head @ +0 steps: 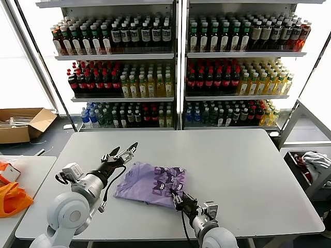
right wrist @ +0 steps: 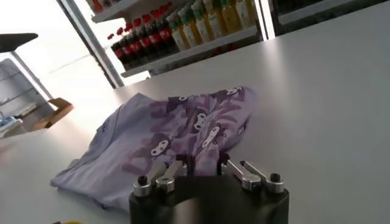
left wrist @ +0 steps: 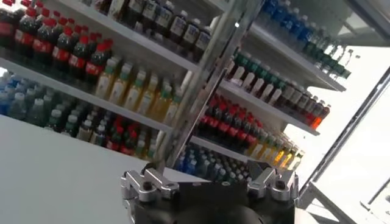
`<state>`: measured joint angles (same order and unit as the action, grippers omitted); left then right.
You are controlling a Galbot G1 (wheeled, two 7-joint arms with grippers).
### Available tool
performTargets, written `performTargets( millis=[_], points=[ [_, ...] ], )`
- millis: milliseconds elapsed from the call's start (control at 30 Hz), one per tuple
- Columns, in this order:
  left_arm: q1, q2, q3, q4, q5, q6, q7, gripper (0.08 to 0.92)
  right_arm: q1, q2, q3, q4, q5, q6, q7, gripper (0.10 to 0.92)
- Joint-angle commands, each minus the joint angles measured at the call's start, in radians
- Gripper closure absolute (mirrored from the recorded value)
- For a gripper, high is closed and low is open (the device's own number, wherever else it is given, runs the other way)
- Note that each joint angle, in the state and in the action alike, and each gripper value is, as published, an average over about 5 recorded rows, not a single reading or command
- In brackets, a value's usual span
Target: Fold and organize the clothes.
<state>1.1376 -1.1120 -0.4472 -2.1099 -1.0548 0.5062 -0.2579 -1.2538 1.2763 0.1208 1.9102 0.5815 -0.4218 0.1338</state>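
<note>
The fingertips of both grippers are cut off in their own wrist views, so only the knuckle joints show there. In the right wrist view the near hem of the light purple short-sleeved T-shirt [right wrist: 177,131] of thin fabric, printed with small dark purple figures, runs down between the finger bases and is hidden behind the gripper body.

The T-shirt lies crumpled and partly folded on the pale grey table [head: 243,170], near its front edge. The right gripper [head: 178,199] sits at the shirt's near right corner, its jaws drawn narrow on the hem there. The left gripper [head: 124,153] hovers just off the shirt's left edge, tilted up, jaws spread wide and holding nothing.
</note>
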Motion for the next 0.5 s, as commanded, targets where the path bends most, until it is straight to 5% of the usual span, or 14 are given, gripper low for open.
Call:
performTargets(
  millis=[33, 200, 500],
  points=[
    [0.068, 0.027, -0.096, 0.0, -0.007, -0.006, 0.055, 0.177, 0.006, -0.13, 0.1, 0.033, -0.135, -0.055, -0.172, 0.778],
    [0.096, 0.028, -0.111, 0.007, -0.005, -0.01, 0.073, 0.177, -0.024, -0.27, 0.204, 0.035, -0.091, -0.053, -0.226, 0.883],
    [0.121, 0.001, -0.113, 0.004, 0.009, -0.014, 0.079, 0.177, -0.024, -0.334, 0.279, -0.013, -0.117, -0.038, -0.245, 0.887]
  ],
)
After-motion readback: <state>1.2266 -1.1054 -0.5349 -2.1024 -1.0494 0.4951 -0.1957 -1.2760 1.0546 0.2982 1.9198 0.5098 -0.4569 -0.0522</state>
